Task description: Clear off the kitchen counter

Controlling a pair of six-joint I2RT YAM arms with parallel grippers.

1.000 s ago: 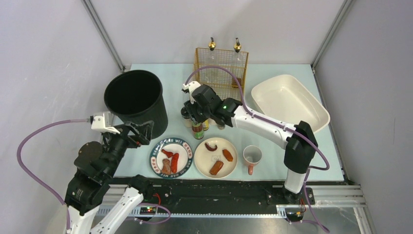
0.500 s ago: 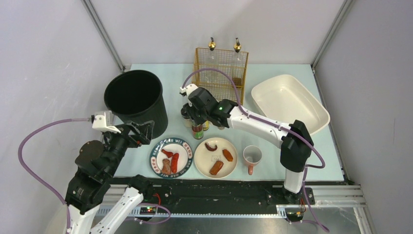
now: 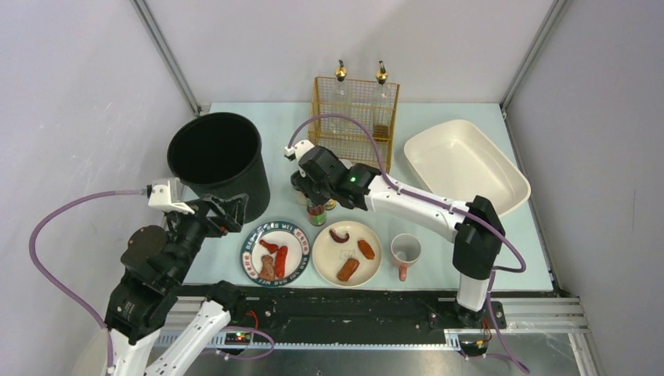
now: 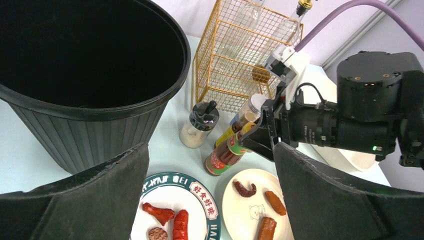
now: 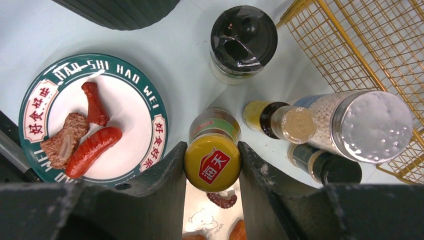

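The pale mint-green kitchen counter [image 3: 243, 117] holds plates, bottles and a mug. My right gripper [image 3: 315, 194] is shut on the yellow cap of a brown sauce bottle [image 3: 316, 215]. In the right wrist view the jaws press both sides of the cap [image 5: 212, 162]. In the left wrist view the bottle [image 4: 226, 156] leans, its base near the counter. My left gripper [image 3: 227, 210] hangs open and empty above the counter's front left, by the black bin [image 3: 215, 157].
A green-rimmed plate [image 3: 274, 252] and a cream plate [image 3: 347, 252] hold sausage pieces. A black-lidded jar [image 5: 243, 40], a white-lidded jar [image 5: 370, 125] and small bottles stand beside the held bottle. A gold wire rack [image 3: 356, 110], white tub [image 3: 466, 164] and mug [image 3: 405, 251] also stand on the counter.
My right gripper has closed on the sauce bottle but barely moved, and the bottle now leans. The left arm has not moved.
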